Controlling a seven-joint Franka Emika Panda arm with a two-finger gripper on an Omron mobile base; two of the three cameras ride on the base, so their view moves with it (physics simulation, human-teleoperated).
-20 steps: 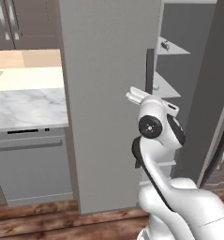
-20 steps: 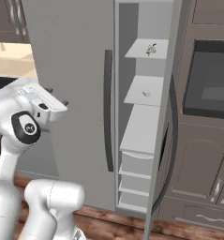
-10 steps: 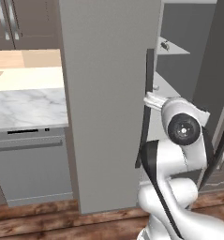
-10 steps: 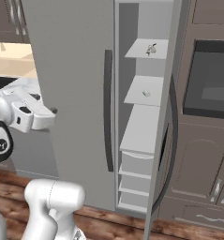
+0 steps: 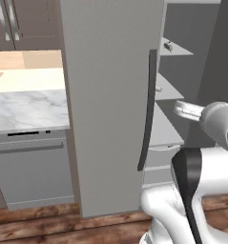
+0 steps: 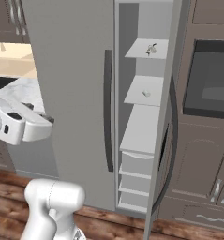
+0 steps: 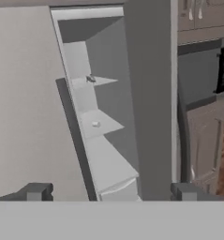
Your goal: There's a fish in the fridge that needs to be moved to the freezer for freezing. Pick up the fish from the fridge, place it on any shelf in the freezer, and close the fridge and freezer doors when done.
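1. The fingers (image 7: 110,191) are standing spread wide apart and gripping nothing, their two dark tips rising at the bottom of the hand view, aimed toward the open compartment of the refrigerator.
2. The left door (image 6: 71,93), a tall flat grey panel, is sitting closed, and its dark curved handle (image 6: 108,110) is running vertically along the edge nearest the open compartment.
3. The right door (image 6: 162,117) is standing open, seen edge-on just right of the compartment, with its own dark curved handle (image 6: 172,140) bowing outward on the far side.
4. The open compartment (image 6: 144,79) is showing pale shelves stacked one above another, with drawers (image 6: 134,180) sitting below them.
5. The fish (image 6: 152,48), a tiny dark grey shape, is lying on the upper shelf (image 6: 140,50) inside that compartment, well apart from the fingers.
6. A small pale item (image 6: 145,93), too small to identify, is resting on the shelf below the fish.
7. A marble tabletop (image 5: 27,109) is sitting to the left of the closed door, with a grey dishwasher (image 5: 32,171) beneath it.
8. A dark wall oven (image 6: 209,82) is set into brown cabinets (image 6: 200,178) to the right of the open door.
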